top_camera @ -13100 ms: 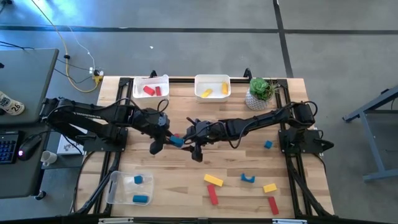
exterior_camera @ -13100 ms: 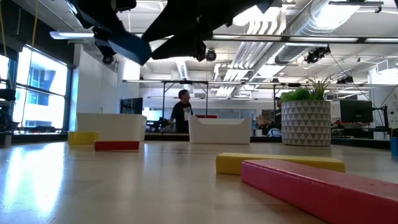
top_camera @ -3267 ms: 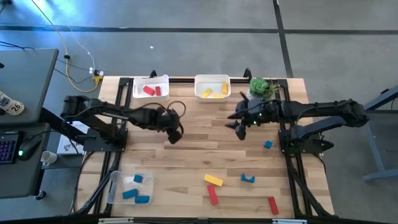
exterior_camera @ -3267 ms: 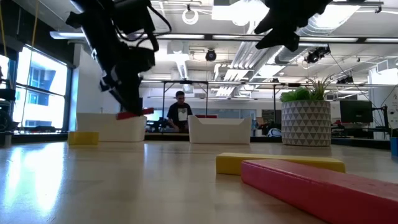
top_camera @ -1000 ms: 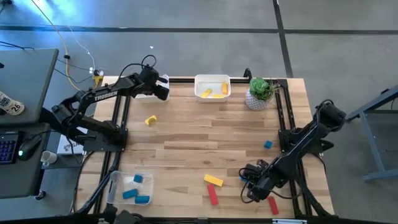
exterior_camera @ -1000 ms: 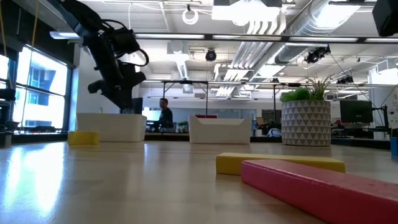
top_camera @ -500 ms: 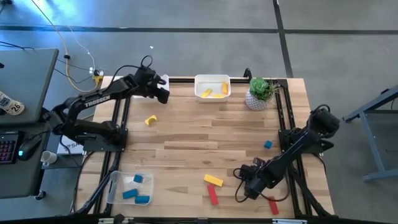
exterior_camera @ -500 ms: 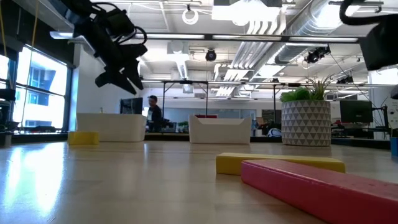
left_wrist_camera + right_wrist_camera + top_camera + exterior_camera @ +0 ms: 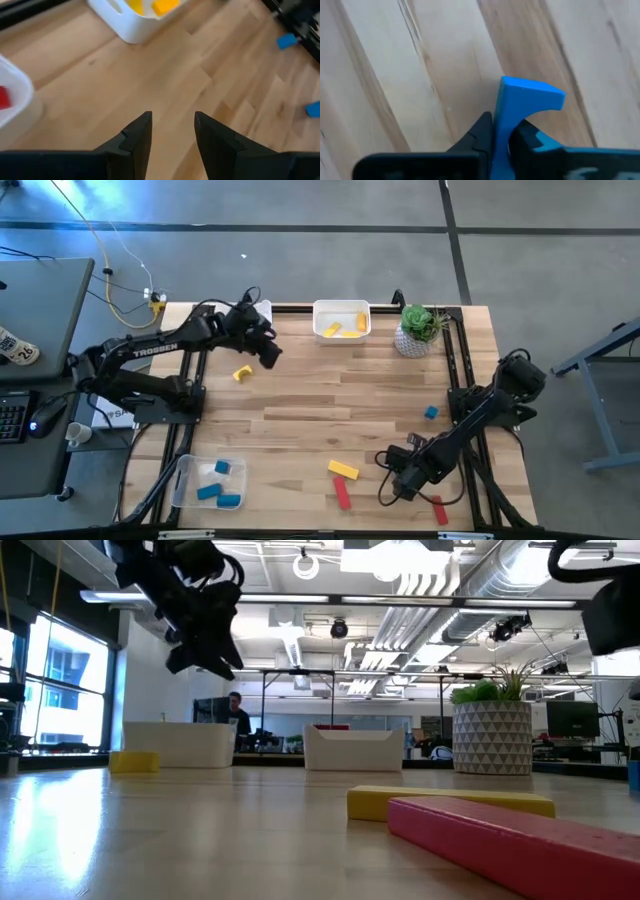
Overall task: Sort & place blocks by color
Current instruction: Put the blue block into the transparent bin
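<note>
Red bar (image 9: pixel 520 845) beside yellow bar (image 9: pixel 450 802)

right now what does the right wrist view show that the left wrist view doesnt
Only the right wrist view shows the right gripper shut on a blue arch block just above bare wood.

Only the left wrist view shows the left gripper open and empty, the white bin with yellow blocks, a bin edge with a red block, and one loose blue block.

Both show the plank tabletop.

Potted plant (image 9: pixel 418 328) beside white bin (image 9: pixel 341 321) (both upright).
</note>
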